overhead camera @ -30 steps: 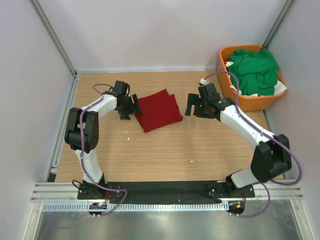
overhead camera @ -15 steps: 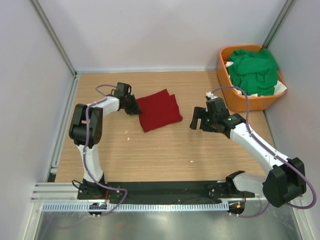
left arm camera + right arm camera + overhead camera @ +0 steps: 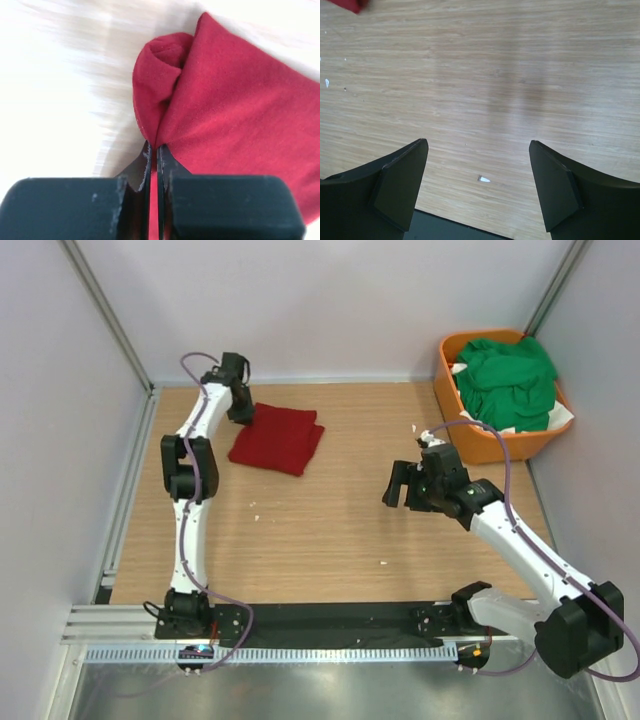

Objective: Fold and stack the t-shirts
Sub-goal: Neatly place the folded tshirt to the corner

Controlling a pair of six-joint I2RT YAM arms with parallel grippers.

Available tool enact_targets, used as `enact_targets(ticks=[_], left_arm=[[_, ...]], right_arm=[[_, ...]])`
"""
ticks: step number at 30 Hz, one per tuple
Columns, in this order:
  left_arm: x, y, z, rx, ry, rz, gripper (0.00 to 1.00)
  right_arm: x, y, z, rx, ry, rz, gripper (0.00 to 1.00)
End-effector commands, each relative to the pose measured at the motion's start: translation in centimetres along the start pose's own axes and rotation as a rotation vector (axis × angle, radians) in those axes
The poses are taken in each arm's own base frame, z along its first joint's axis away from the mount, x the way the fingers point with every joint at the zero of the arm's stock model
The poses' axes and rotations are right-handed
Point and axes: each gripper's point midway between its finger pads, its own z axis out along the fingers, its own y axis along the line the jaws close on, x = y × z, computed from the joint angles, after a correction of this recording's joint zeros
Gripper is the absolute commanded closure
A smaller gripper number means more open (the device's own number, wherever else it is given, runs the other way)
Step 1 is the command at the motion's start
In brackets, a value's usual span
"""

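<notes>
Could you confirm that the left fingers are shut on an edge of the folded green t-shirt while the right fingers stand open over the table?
Only the colour is wrong: the t-shirt in the left fingers is dark red, as the left wrist view shows. The right fingers do stand open over the table.

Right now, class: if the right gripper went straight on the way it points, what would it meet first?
Most likely the bare wooden table: the open right gripper looks down on plain wood. The dark red t-shirt sits at the view's far corner, off that line.
</notes>
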Motion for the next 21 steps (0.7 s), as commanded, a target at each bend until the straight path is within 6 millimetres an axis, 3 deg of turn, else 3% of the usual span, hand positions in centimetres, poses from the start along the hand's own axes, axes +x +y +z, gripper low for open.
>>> enact_targets(ticks=[1,4,6,7,13,18,21], left_arm=[[-0.3,9.4,-2.2,-0.283,0.115,0.117,1.00],[-2.2,13.4,-2.5,-0.387,0.075,0.153,1.00],[-2.2,15.3,-2.3,-0.456,0.073,0.169,1.00],[-2.6,17.6,-1.9,-0.474,0.064,0.110,1.00],[-7.8,20.6,-3.0,-0.495,-0.121,0.020,1.00],[-11.5,25.4,-4.3,-0.579,-0.264,-0.035,1.00],[-13.4,26.0,-4.7,-0.582,-0.337,-0.035,1.00]], right_arm=[[0.7,0.7,-0.4,-0.048,0.036,-0.027,0.12],[1.2,0.7,-0.6,-0.050,0.067,-0.046,0.12],[1.4,1.0,-1.0,-0.075,0.072,-0.045,0.12],[1.5,1.3,-1.1,-0.088,0.073,-0.039,0.12],[1.7,1.5,-1.3,-0.105,0.082,-0.037,0.12],[1.5,2.0,-1.9,-0.125,0.079,-0.043,0.12],[1.3,2.1,-2.4,-0.131,0.077,-0.051,0.12]])
